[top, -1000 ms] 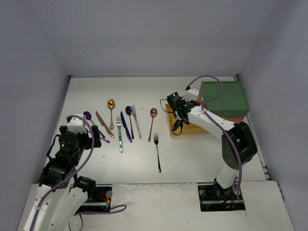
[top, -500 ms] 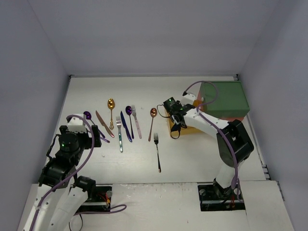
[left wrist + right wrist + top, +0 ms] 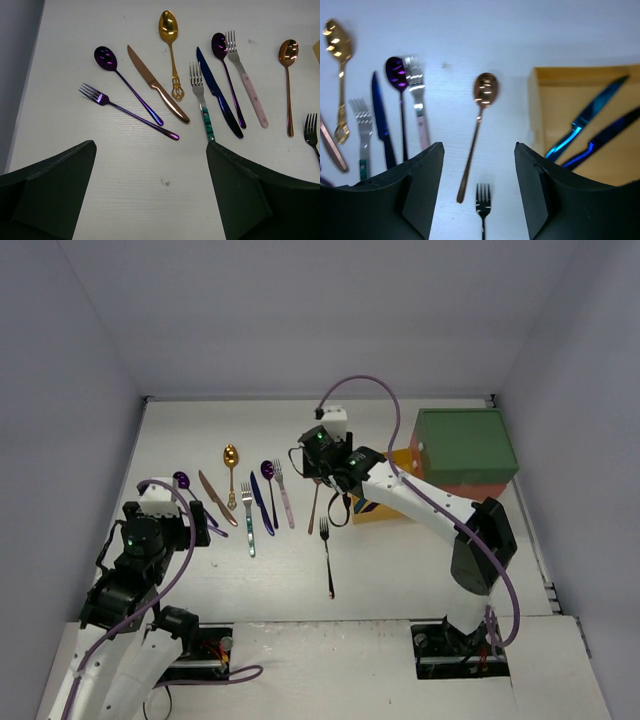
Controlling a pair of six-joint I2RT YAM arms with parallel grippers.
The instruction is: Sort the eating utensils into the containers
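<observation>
- The right gripper (image 3: 477,146) has its fingers partly spread with nothing between them. It hovers over a slim copper spoon (image 3: 480,115) and a black fork (image 3: 482,197) mid-worktop.
- The left gripper (image 3: 150,145) is wider apart and empty, near the left edge, above a shiny purple fork (image 3: 125,107).
- A yellow drawer (image 3: 540,125) juts from the green-topped stack (image 3: 465,445) at the right edge. It holds two glossy blue knives (image 3: 592,122).
- A second ago the right gripper was over that drawer; it has swung left.

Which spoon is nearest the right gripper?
The copper spoon, lying centred under the open right gripper; the gold spoon and purple spoon lie farther to the left.
</observation>
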